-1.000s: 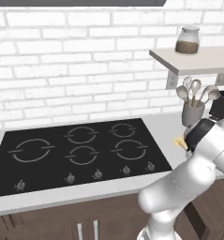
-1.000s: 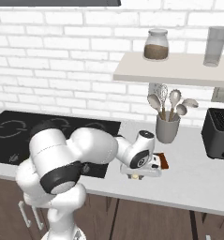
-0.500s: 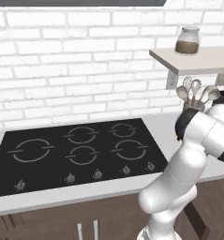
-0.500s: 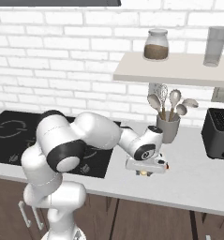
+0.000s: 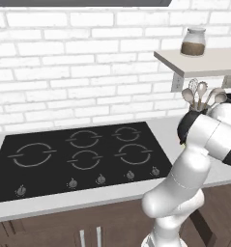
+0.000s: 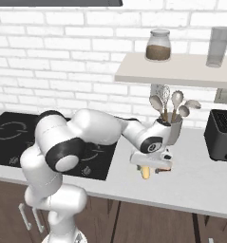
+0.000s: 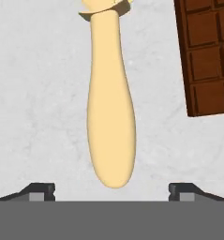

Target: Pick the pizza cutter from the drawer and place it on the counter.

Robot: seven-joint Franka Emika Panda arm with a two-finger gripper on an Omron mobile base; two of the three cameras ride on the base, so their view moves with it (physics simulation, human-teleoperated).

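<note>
White brick wall (image 5: pixel 64 58), beige shelf (image 6: pixel 181 71), dark brown cabinets (image 6: pixel 148 223).

The pizza cutter (image 7: pixel 110 112) lies flat on the worktop (image 7: pixel 38 108), its pale yellow handle smooth and club-shaped, widest toward the rounded butt end and narrowing to a collar where the pale head begins; the head itself is cut off by the picture edge in the hand view. From the right base view a bit of its yellow handle (image 6: pixel 145 172) shows on the light grey worktop (image 6: pixel 191 182), right of the cooktop and near the front edge. The worktop is matte, faintly mottled, and runs long left to right.
</note>
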